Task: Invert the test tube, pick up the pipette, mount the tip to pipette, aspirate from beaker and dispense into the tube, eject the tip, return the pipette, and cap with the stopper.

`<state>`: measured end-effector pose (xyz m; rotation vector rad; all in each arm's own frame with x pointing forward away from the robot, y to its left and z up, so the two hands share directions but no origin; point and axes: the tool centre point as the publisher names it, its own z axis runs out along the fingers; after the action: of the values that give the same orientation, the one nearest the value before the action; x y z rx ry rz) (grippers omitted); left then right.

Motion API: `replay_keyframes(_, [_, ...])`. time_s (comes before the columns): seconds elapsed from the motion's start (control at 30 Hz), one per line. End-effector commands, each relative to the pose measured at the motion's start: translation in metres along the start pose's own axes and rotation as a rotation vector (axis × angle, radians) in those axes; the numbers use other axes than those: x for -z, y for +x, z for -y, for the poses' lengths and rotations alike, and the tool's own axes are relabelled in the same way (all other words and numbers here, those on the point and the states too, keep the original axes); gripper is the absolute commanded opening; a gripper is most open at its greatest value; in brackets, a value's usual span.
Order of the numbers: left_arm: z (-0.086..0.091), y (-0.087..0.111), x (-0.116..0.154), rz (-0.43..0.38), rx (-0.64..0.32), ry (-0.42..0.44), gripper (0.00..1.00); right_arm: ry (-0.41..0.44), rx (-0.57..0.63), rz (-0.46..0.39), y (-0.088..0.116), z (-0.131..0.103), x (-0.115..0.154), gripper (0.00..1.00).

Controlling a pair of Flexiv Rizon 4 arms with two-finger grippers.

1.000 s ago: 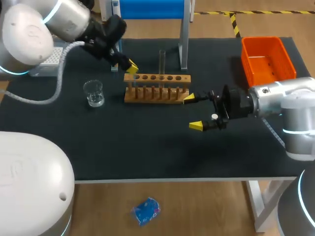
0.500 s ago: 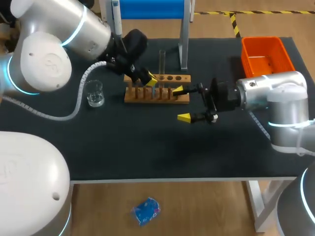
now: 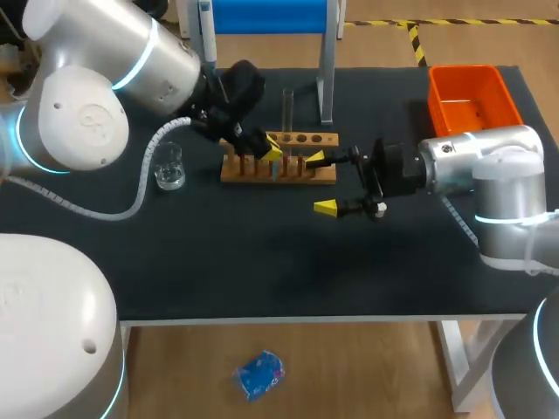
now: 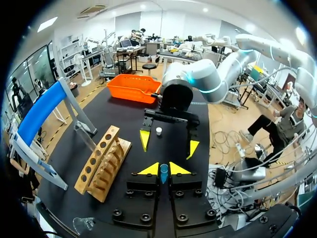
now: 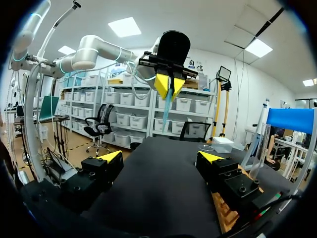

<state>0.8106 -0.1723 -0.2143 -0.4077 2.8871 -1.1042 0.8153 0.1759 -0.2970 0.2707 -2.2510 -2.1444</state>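
Observation:
My left gripper (image 3: 272,151) hovers over the front of the wooden rack (image 3: 301,173), shut on a thin bluish pipette tip (image 4: 163,173). In the right wrist view that tip (image 5: 167,106) hangs down from the left gripper (image 5: 168,85), straight ahead of my right gripper (image 5: 160,157). The right gripper (image 3: 320,183) is wide open and empty at the rack's right end, lying on its side and facing the left gripper. A clear test tube (image 3: 287,109) stands upright in the rack. The glass beaker (image 3: 166,166) sits left of the rack. The pipette (image 3: 205,19) hangs at the back.
An orange bin (image 3: 472,100) stands at the table's back right corner. A metal stand post (image 3: 327,74) rises just behind the rack. In the left wrist view the right gripper (image 4: 168,144) is directly ahead, with the rack (image 4: 101,163) beside it.
The left gripper has swung right from the rack's left end to over its middle. The right gripper has moved left up to the rack's right end, still open.

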Motion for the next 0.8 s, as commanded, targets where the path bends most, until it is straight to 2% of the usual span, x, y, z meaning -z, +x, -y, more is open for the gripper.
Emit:
replay_keyframes(0.03, [0.001, -0.001, -0.021, -0.006, 0.004, 0.013, 0.0, 0.002, 0.0, 0.007, 0.001, -0.003, -0.005, 1.0])
replay_keyframes(0.17, [0.001, 0.002, -0.03, -0.031, 0.014, 0.03, 0.0, -0.006, -0.004, 0.012, 0.002, -0.002, -0.008, 1.0])
replay_keyframes(0.47, [-0.001, 0.005, -0.039, -0.022, 0.016, 0.043, 0.0, -0.037, -0.003, 0.015, 0.0, -0.007, -0.018, 1.0])
replay_keyframes(0.53, [-0.001, 0.005, -0.04, -0.019, 0.016, 0.04, 0.0, -0.024, 0.016, 0.014, 0.0, -0.009, -0.021, 0.81])
replay_keyframes(0.6, [-0.001, 0.004, -0.043, -0.008, 0.015, 0.024, 0.0, -0.035, 0.019, 0.005, 0.001, -0.009, -0.024, 0.72])
replay_keyframes(0.67, [0.0, 0.005, -0.045, -0.01, 0.015, 0.022, 0.0, -0.033, 0.019, 0.005, -0.001, -0.008, -0.025, 0.54])
replay_keyframes(0.7, [0.0, 0.005, -0.046, -0.01, 0.014, 0.021, 0.0, -0.034, 0.016, 0.003, -0.001, -0.007, -0.026, 0.49])
replay_keyframes(0.8, [0.001, 0.005, -0.047, -0.012, 0.01, 0.027, 0.0, -0.036, 0.011, 0.004, 0.0, -0.006, -0.027, 0.47])
